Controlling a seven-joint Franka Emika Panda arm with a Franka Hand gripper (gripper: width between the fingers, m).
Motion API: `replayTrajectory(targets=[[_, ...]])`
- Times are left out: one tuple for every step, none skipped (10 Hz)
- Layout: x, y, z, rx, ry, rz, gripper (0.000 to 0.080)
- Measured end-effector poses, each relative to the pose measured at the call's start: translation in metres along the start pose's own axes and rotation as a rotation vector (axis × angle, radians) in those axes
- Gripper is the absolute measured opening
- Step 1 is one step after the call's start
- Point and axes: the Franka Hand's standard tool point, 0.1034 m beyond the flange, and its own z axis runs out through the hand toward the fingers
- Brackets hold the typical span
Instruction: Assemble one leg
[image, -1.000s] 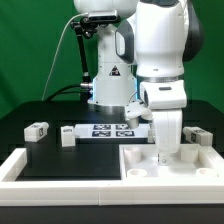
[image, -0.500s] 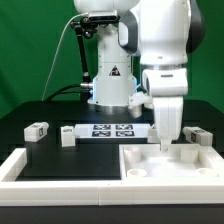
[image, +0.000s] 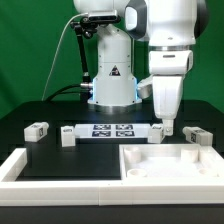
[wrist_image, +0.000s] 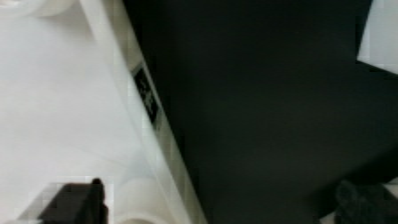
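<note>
1. Desk: black surface (it carries every loose part). My arm stands over its far side, toward the exterior view's right.

2. Square piece: large, white, with a raised rim. It lies flat at the near edge, on the exterior view's right. Nothing rests in it.

3. White border: an angled white wall along the near edge, on the exterior view's left, just beside the square piece.

4. Marker board: flat, mid-desk, beyond the square piece, tags facing up.

5. Legs: four small white posts are plainly seen, all lying on the desk and none in my grasp.
- left leg: far toward the exterior view's left, well apart from me.
- middle leg: just beside the marker board's left end.
- fourth leg: just beside the marker board's right end, next to my fingertips.
- right leg: beyond the square piece's far right corner, near my fingertips but not touching them.

6. Jaws: pointing straight down, held above the far rim of the square piece, between the marker board and the right leg. In the wrist view one dark finger shows at one edge and a blurred dark shape at the opposite edge, with only black desk and a white part between them. Status: released, grasping nothing
</note>
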Motion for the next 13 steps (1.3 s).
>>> replayTrajectory(targets=[[0.0,0.0,0.0,0.0,0.0,0.104,0.0649],[0.0,0.0,0.0,0.0,0.0,0.148,0.0649],[0.001,-0.001,0.0,0.002,0.002,0.262,0.0649],[0.008,-0.013,0.001,-0.003,0.018,0.491,0.0649],[0.016,-0.026,0.002,0.004,0.011,0.613,0.0649],[0.023,-0.032,0.002,0.009,0.013,0.681,0.0649],[0.032,-0.039,0.003,0.018,0.014,0.821,0.0649],[0.041,-0.046,0.004,0.024,0.015,0.901,0.0649],[0.047,-0.052,0.005,0.028,0.007,0.882,0.0649],[0.052,-0.056,0.005,0.032,-0.002,0.869,0.0649],[0.05,-0.055,0.005,0.033,-0.004,0.87,0.0649],[0.046,-0.059,0.006,0.054,-0.054,0.868,0.0649],[0.045,-0.06,0.004,0.083,-0.123,0.864,0.0649]])
